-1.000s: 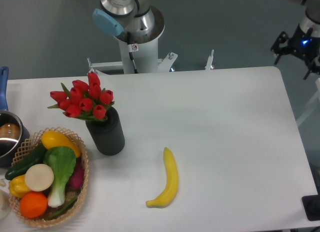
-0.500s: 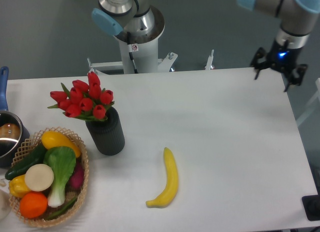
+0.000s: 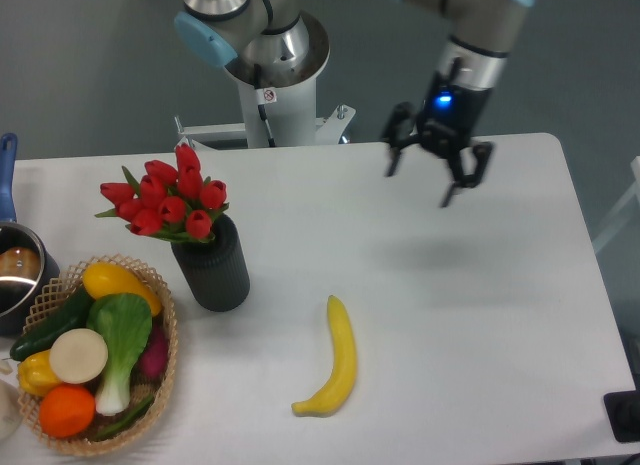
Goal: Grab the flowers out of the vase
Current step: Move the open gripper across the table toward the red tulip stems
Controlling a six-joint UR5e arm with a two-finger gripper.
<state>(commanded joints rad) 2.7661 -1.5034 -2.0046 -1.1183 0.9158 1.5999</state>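
The flowers (image 3: 168, 196), a bunch of red tulip buds with green leaves, stand in the dark grey-black cylindrical vase (image 3: 212, 264) on the left part of the white table. Their stems are hidden inside the vase. My gripper (image 3: 421, 184) hangs above the back middle of the table, well to the right of the flowers. It points down, its fingers are spread apart, and it holds nothing.
A wicker basket (image 3: 164, 360) of vegetables and fruit sits at the front left. A steel pot (image 3: 17, 270) with a blue handle is at the left edge. A yellow banana (image 3: 337, 360) lies in front of the vase, to its right. The arm's base (image 3: 270, 75) stands behind the table.
My gripper has moved left from the table's back right corner to above the back middle, closer to the flowers. Nothing on the table has moved.
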